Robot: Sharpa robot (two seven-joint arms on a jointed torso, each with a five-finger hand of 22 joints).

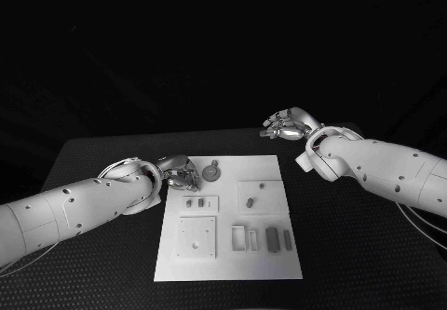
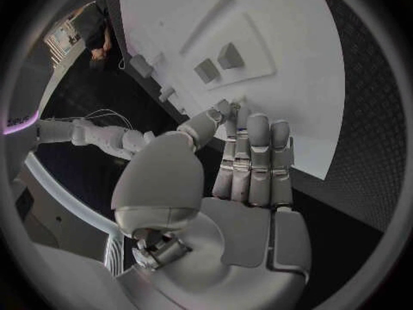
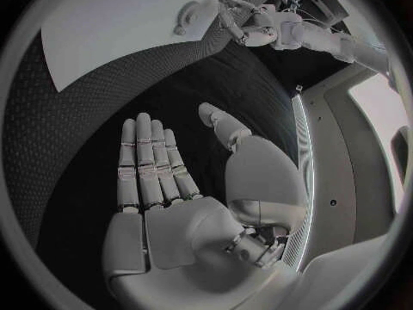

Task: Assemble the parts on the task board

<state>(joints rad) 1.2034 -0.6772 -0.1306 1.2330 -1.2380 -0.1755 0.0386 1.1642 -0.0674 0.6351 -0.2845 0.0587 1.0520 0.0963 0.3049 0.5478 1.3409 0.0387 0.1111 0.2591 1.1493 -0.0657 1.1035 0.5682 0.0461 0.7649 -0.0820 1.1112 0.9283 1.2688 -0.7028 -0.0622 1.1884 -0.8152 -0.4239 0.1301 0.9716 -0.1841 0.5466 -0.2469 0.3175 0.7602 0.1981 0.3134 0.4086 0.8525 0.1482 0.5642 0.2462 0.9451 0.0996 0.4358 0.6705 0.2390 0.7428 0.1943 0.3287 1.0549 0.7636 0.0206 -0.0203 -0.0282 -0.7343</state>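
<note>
Hovering at task board (image 1: 228, 258) edge, left hand (image 1: 179, 175) fingertips pinched, grip unclear; right hand (image 1: 287, 126) open.

Left hand (image 1: 179, 174) fingers together; right hand (image 1: 285, 125) raised, flat, empty.

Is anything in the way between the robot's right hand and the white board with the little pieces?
Nothing visible is. The right hand hangs open past the far right corner of the task board, and between them lies only bare black table. The left hand is at the board's other side.
</note>
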